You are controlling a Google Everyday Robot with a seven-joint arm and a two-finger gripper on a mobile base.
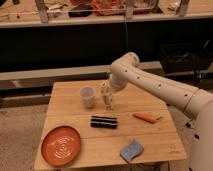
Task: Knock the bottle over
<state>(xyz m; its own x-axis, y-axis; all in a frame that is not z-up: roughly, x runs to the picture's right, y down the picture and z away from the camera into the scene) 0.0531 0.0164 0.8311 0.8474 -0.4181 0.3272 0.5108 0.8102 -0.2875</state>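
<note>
The bottle (pixel 107 98) is small, slim and clear with a whitish cap. It leans slightly left on the wooden table (pixel 150 137), just right of the translucent whitish cup (pixel 87 96). My gripper (pixel 106 85) hangs at the end of the white arm (pixel 150 82). It sits right at the top of the bottle, on its right side. The arm reaches in from the right.
A black oblong object (pixel 104 121) lies in front of the bottle. A carrot (pixel 145 118) lies to the right. An orange plate (pixel 61 145) is at the front left and a blue sponge (pixel 132 150) at the front. A dark shelf unit (pixel 75 45) stands behind the table.
</note>
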